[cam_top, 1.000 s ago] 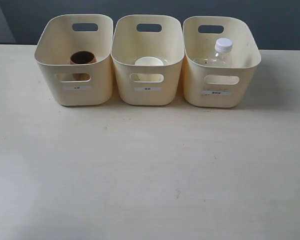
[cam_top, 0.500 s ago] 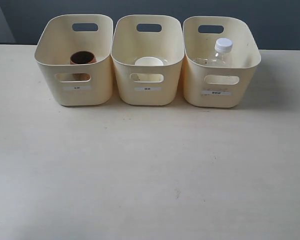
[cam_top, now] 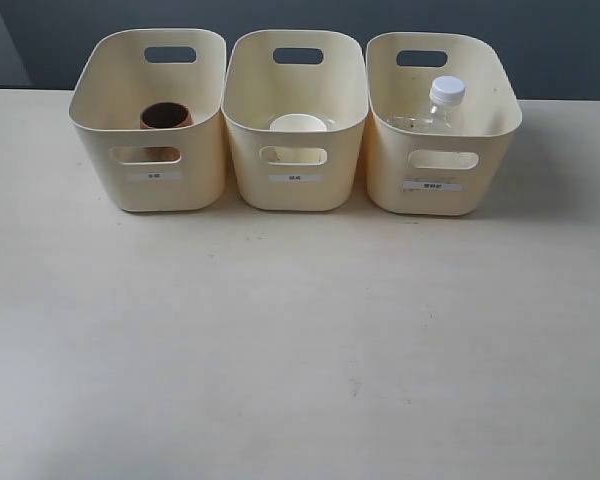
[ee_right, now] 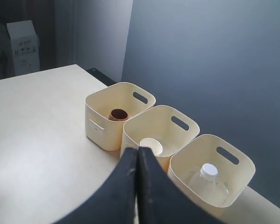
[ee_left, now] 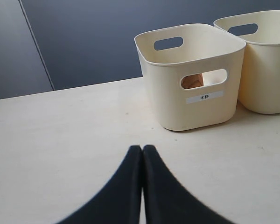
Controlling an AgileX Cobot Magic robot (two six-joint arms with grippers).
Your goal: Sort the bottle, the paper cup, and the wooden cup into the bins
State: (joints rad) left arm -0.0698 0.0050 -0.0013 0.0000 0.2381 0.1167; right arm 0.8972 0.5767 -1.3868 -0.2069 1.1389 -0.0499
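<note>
a pale cream table (cam_top: 300, 340) carries the three bins (cam_top: 295, 120) in a row near its far edge, the neighbours close beside each other, each with a white front label.

Three bins (cam_top: 296, 120) stand side by side in a row along the far edge of a table (cam_top: 300, 340). The wooden cup (cam_top: 165, 117) sits in the left bin, the paper cup (cam_top: 298, 123) in the middle one, and the bottle (cam_top: 435, 108) in the right one.
</note>
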